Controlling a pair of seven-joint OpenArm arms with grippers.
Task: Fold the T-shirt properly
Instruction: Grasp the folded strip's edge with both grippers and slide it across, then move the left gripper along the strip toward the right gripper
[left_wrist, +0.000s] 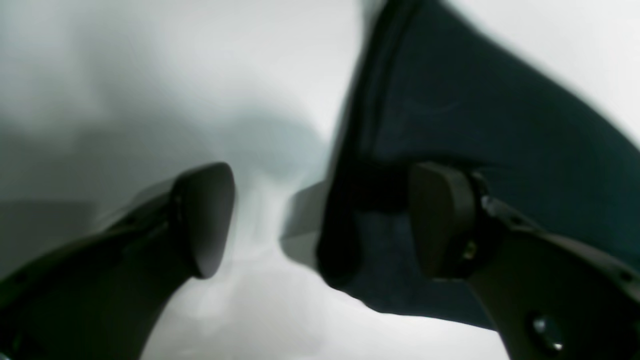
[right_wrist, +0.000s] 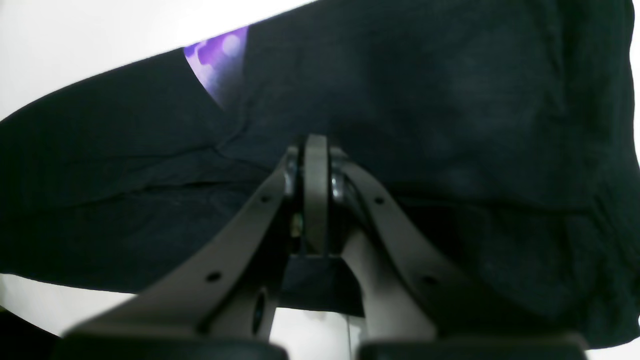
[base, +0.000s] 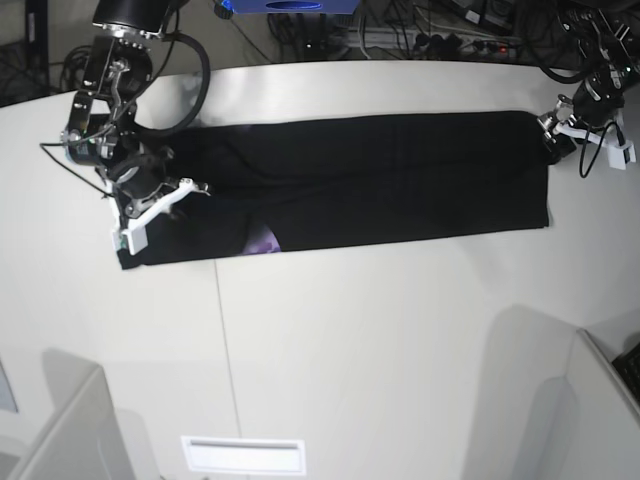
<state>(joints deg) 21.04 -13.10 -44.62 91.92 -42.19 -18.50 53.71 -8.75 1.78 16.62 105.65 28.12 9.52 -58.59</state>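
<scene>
Long fold laid: left gripper (left_wrist: 320, 220) gapes empty beside the T-shirt (base: 380, 180); right gripper (right_wrist: 316, 165) is shut and empty above the cloth; crosswise fold next.

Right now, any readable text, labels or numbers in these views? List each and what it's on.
None readable.
T-shirt: plain black cloth; only a sliver of purple print shows, a pattern and no letters.
Blue object at the table's far edge: cut off by the frame, no marking legible.
Both arms and the table: no labels visible.
</scene>
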